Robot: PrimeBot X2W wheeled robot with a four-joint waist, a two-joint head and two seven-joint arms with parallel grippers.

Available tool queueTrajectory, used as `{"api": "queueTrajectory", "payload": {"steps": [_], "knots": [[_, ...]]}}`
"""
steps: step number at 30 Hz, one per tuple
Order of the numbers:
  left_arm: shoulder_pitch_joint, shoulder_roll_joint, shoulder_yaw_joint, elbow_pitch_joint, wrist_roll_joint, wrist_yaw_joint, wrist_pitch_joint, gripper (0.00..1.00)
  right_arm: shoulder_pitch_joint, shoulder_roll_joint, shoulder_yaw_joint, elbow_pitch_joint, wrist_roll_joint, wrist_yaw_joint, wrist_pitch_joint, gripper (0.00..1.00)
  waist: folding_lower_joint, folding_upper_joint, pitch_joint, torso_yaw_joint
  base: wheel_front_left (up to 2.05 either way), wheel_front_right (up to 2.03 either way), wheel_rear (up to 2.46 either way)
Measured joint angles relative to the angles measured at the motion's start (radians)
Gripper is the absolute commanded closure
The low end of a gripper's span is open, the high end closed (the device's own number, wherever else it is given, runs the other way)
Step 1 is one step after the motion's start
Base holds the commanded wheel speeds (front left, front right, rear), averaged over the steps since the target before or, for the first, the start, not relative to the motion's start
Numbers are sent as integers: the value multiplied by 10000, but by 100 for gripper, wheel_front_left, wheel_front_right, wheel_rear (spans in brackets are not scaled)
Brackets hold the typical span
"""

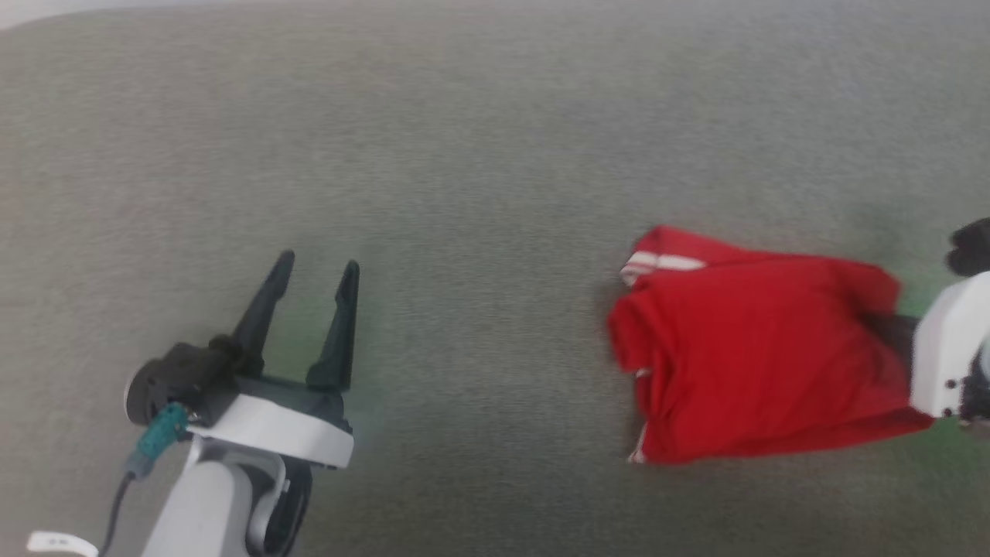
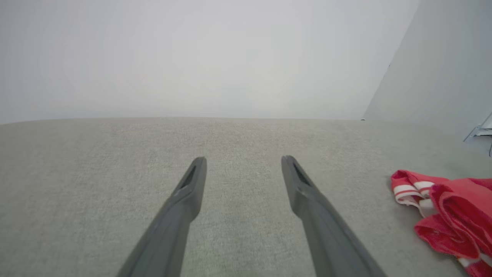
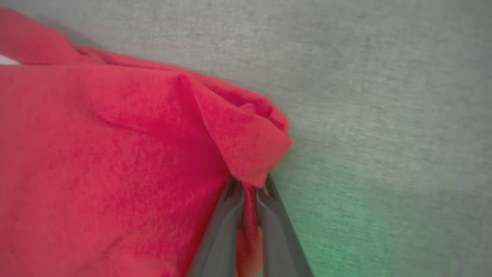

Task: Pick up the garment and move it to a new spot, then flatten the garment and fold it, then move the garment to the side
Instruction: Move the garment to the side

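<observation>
Your garment lies folded in a red packet on the grey cloth surface, at the right of the head view, with striped trim at its left corner. Your right gripper pinches a fold at the packet's right edge. Your left gripper hangs well apart to the left, jaws spread, holding nothing. By my judgement you have the grip for a move. Flattening and folding look done, with setting aside left to do.

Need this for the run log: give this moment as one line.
stage: setting folded garment aside | right gripper: shut on edge of garment | left gripper: open, apart from garment | surface: grey fabric
</observation>
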Motion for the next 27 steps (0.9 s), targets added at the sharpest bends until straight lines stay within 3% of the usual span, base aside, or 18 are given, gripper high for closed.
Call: {"api": "queueTrajectory", "payload": {"steps": [11, 20, 27], "knots": [[-1826, 617, -629, -525, 184, 0, 0, 0, -398, -825, -2265, 422, -385, -40, -1369, 100, 0, 0, 978, -1395, 0, 0, 0], [-4394, 1081, -1523, -514, 293, 0, 0, 0, -2205, -1256, -3845, 2171, -1645, -40, -2895, 100, 0, 0, 2433, -2061, 0, 0, 0], [-5786, 1356, -2094, -512, 349, 0, 0, 0, -3996, -1417, -4115, 3981, -3039, -40, -4326, 100, 0, 0, 3352, -2173, 0, 0, 0]]}}
